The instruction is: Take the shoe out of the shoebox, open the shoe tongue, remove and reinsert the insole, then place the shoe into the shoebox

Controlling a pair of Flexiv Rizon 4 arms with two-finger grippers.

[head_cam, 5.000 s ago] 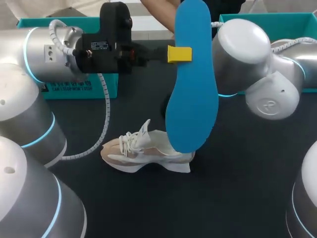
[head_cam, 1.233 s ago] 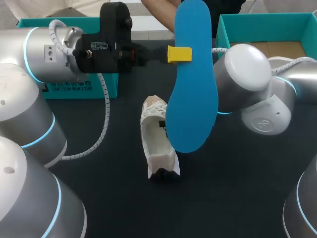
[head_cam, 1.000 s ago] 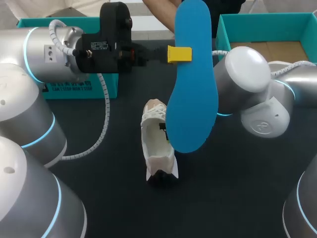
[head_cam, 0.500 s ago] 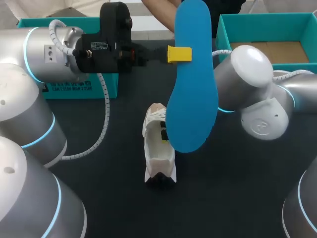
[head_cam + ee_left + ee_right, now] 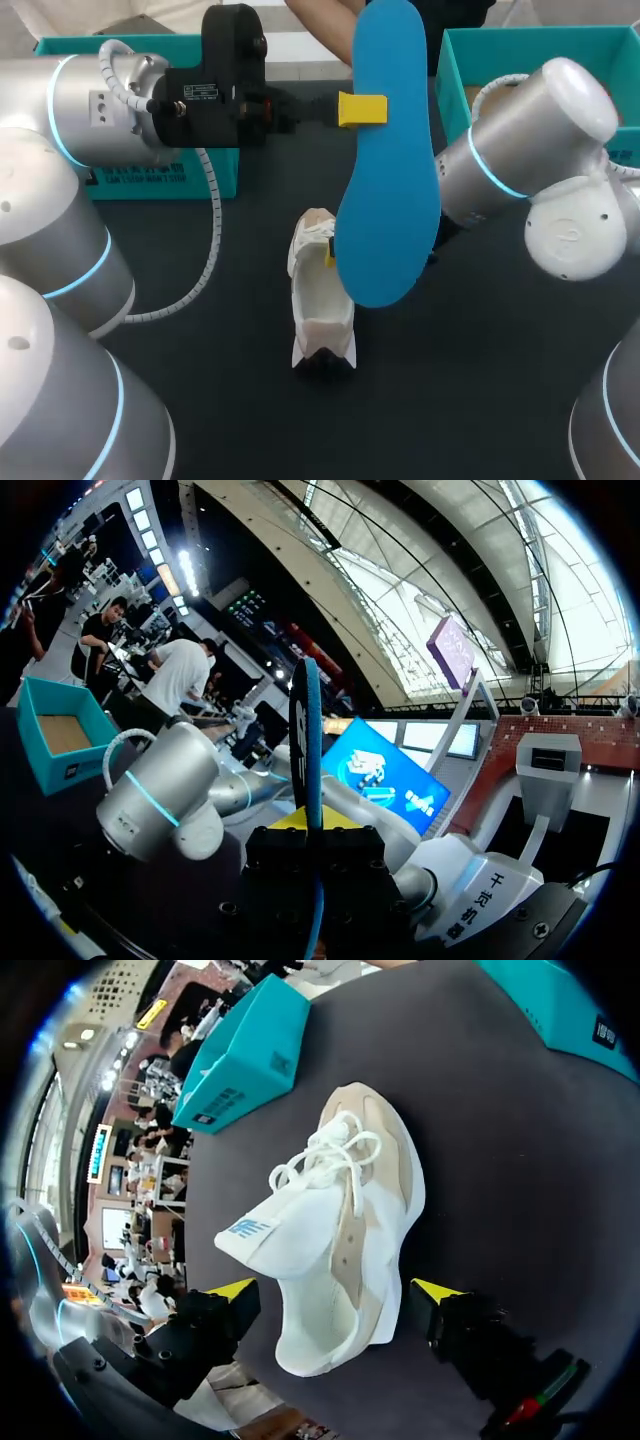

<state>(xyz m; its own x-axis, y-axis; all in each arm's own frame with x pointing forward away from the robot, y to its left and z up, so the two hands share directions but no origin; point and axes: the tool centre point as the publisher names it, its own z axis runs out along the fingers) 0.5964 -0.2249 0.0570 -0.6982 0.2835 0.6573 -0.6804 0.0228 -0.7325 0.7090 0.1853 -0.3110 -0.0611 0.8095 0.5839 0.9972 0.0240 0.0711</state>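
Observation:
My left gripper (image 5: 362, 108) is shut on the blue insole (image 5: 388, 160) and holds it upright, high above the table; the left wrist view shows the insole (image 5: 305, 730) edge-on. The white and beige shoe (image 5: 320, 290) stands on its sole on the black table below, toe pointing away. In the right wrist view my right gripper (image 5: 335, 1290) is open, with the heel end of the shoe (image 5: 345, 1210) between its spread fingers. The head view hides most of that gripper behind the insole; only one yellow fingertip (image 5: 330, 256) shows beside the shoe.
An open teal shoebox (image 5: 520, 40) stands at the back right, and a teal lid or box (image 5: 150, 180) at the back left, also visible ahead of the right gripper (image 5: 245, 1055). The table (image 5: 450, 400) is dark.
My right gripper has opened and let go of the shoe, and it has turned almost in place. Five seconds ago the shoe stood sideways; it now points away. The left arm has not moved.

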